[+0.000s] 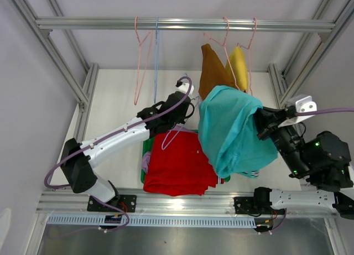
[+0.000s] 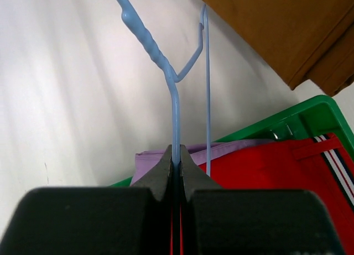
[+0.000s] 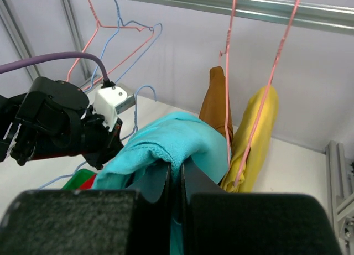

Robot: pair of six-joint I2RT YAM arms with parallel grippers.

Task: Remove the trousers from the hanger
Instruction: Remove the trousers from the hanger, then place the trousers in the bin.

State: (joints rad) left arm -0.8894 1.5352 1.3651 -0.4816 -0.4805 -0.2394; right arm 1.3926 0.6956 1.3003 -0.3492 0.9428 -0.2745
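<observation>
Overhead, shows the teal trousers (image 1: 232, 128) bunched in mid-air above the right half of the worktop (image 1: 113, 108), off any hanger, gripped along their right side by the right jaws. Confirmed at the right wrist: closed tight on a fold of that same teal cloth (image 3: 166, 141), with the rest draped over and in front of the jaws.

Also from above: shows the red trousers (image 1: 180, 164) lying flat by the front edge, on top of the lilac trousers (image 1: 145, 162), both in the green tray (image 1: 145, 147). Hides the left jaws under the end of the left arm (image 1: 119, 134), so cannot tell their state from there. Settled only at the left wrist: pinched shut on the thin wire of a blue hanger (image 2: 174, 100), nothing else in the grip, above a lilac edge and red cloth inside the tray's rim.

Toward the back edge: brown trousers (image 1: 213, 72) and yellow trousers (image 1: 239, 67) hanging side by side on pink hangers (image 1: 225, 31) from the rail (image 1: 182, 24). Clearer at the right wrist, with pink wire running down across each pair. Further left on the rail, bare: an empty pink hanger (image 1: 141, 61) and a second blue hanger (image 1: 156, 56). Only a brown corner caught at the left wrist, upper right.
</observation>
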